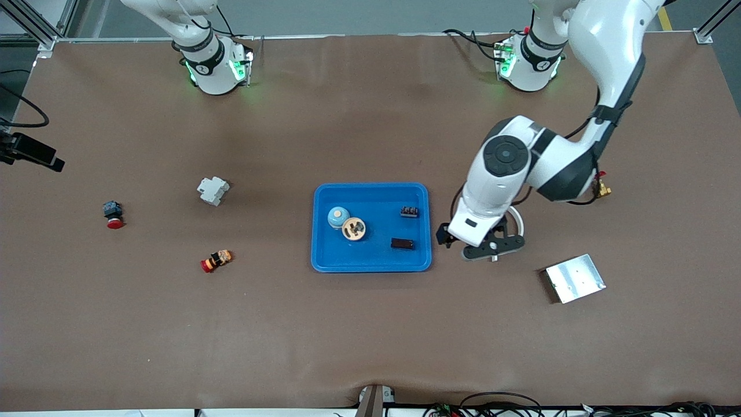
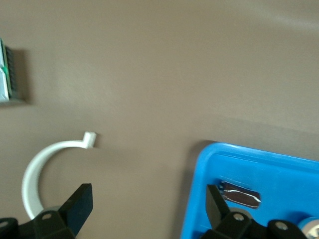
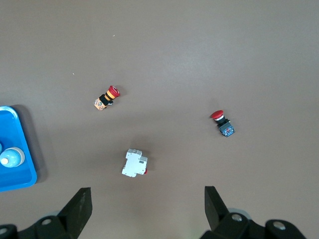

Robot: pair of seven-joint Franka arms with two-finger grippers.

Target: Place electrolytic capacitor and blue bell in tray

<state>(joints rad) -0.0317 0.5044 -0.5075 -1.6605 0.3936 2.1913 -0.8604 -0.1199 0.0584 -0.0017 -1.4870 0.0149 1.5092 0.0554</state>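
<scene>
silver plate [image 1: 575, 278] lies nearest; left gripper [image 1: 491, 248], jaws released, hovers beside the tray [image 1: 370, 263] holding the light, slippery blue bell [image 1: 337, 217], best pinched at its dome; right gripper [image 3: 144, 214] waits, jaws apart.

No readable text, labels or numbers anywhere (parts too small to tell).
</scene>
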